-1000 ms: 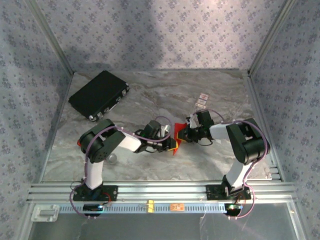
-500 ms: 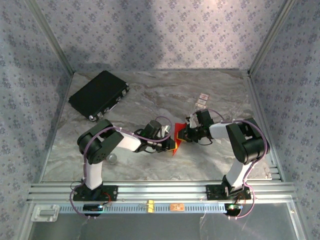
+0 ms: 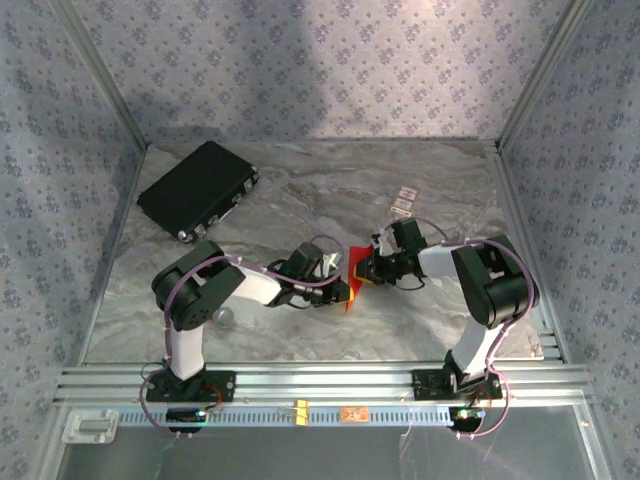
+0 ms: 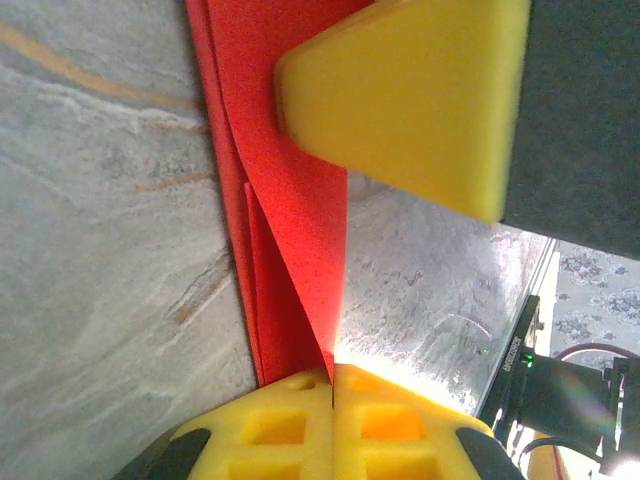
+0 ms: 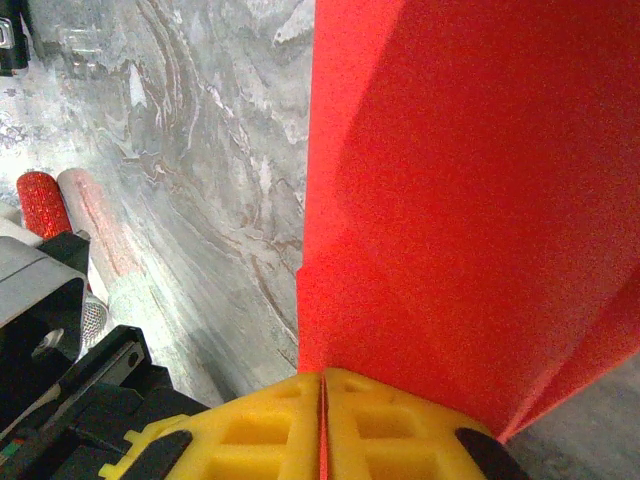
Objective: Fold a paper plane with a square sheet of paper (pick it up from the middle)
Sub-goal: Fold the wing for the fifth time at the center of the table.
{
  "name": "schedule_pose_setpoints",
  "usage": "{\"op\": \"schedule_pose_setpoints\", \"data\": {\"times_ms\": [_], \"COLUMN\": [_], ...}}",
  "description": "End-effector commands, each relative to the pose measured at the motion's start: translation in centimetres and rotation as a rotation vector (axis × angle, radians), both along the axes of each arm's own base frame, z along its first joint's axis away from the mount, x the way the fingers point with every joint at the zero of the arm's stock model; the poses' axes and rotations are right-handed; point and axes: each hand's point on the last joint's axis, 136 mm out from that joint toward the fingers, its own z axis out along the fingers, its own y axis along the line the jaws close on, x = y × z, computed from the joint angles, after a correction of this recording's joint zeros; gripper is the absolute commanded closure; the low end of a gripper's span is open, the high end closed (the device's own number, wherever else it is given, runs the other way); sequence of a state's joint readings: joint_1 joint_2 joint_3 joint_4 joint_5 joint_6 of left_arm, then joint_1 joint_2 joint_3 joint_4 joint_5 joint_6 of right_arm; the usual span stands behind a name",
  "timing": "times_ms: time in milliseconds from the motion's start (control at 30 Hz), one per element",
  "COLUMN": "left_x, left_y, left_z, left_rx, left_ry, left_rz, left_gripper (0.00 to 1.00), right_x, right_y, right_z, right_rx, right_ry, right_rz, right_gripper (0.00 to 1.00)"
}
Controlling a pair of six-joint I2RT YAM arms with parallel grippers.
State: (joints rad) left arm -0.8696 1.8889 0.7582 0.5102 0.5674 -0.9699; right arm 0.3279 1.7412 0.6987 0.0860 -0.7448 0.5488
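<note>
Top external view: the creased square sheet of paper [image 3: 354, 276] is seen mid-worktop [image 3: 300, 200], clamped at opposite edges by the fully closed left tool [image 4: 333, 382] and right tool [image 5: 323, 388].

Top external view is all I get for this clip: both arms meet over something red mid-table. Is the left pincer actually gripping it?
Observer: Yes. In the left wrist view the left pincer is shut on the edge of the red paper sheet.
Operator: And the right one?
Observer: The right pincer is shut on the same sheet, seen from its wrist camera.
Operator: Is the paper flat or folded?
Observer: Folded: the left wrist view shows overlapping layers with stepped edges.
</note>
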Motion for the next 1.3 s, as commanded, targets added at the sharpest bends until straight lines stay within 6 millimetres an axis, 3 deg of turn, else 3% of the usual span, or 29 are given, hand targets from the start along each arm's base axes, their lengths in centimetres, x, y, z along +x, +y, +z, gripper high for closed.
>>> {"op": "schedule_pose_setpoints", "data": {"times_ms": [0,200,333,500,567,767,867,967,1067,1200,1267], "left_x": [-3.9,-4.6,-5.3,-5.8,-5.9,-6.6,-6.7,-6.9,-7.1,-7.3,-7.4], "left_y": [1.2,2.1,2.2,2.7,2.9,3.4,4.0,4.1,4.2,4.7,4.8], "left_z": [-1.5,-2.2,-2.3,-2.8,-3.1,-3.4,-3.9,-3.9,-4.0,-4.5,-4.6], "left_rx": [0.065,0.106,0.112,0.139,0.153,0.175,0.207,0.207,0.213,0.231,0.237], "left_ry": [0.094,0.113,0.117,0.123,0.129,0.135,0.138,0.141,0.143,0.151,0.153], "left_rz": [-0.095,-0.105,-0.128,-0.135,-0.134,-0.151,-0.139,-0.141,-0.147,-0.135,-0.135], "left_gripper": [1.0,0.92,1.0,1.0,0.95,1.0,0.93,1.0,1.0,0.88,0.97], "right_x": [-1.2,-1.2,-1.2,-1.2,-1.3,-1.3,-1.3,-1.3,-1.3,-1.3,-1.3], "right_y": [-1.9,-1.9,-1.9,-2.0,-1.9,-1.9,-1.9,-1.9,-1.9,-1.9,-1.9], "right_z": [-3.9,-4.0,-4.1,-4.2,-4.2,-4.3,-4.3,-4.3,-4.3,-4.3,-4.3], "right_rx": [-0.151,-0.155,-0.161,-0.167,-0.168,-0.173,-0.174,-0.172,-0.174,-0.175,-0.177], "right_ry": [0.086,0.09,0.09,0.094,0.095,0.097,0.099,0.097,0.098,0.097,0.097], "right_rz": [-0.043,-0.045,-0.046,-0.047,-0.045,-0.046,-0.046,-0.046,-0.046,-0.047,-0.047], "right_gripper": [0.89,0.89,0.89,0.9,0.9,0.9,0.9,0.9,0.9,0.9,0.9]}}
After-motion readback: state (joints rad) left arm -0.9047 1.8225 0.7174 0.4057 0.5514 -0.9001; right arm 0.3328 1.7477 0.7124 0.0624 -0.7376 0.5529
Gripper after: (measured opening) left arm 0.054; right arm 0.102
